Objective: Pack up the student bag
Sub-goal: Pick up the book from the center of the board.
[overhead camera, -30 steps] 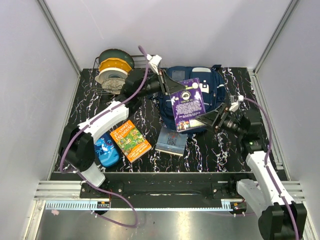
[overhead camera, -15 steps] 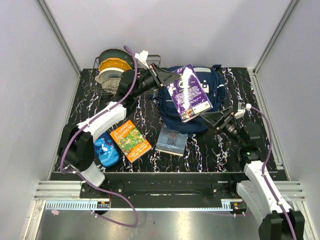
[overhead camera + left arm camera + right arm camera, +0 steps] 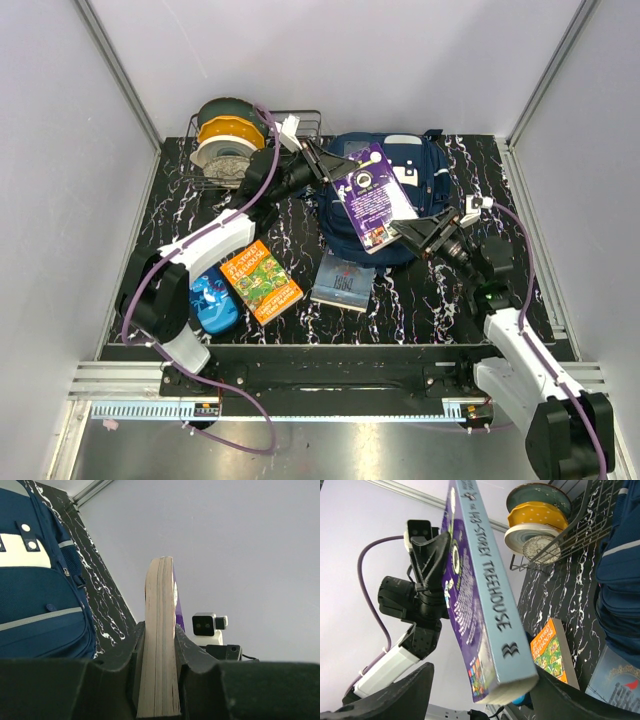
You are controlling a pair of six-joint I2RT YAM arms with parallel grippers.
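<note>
Right jaws: spread, straddling the near lower corner of the purple paperback book (image 3: pixel 370 195); one finger stands clear of the cover, no pinch.
Left jaws: pressed onto the book's far upper edge, pinching it tilted in the air.
Large navy blue fabric backpack with white patches (image 3: pixel 428 178): lies on the black marbled desk (image 3: pixel 180 215), under the book, between both sets of jaws and reaching beyond them.
</note>
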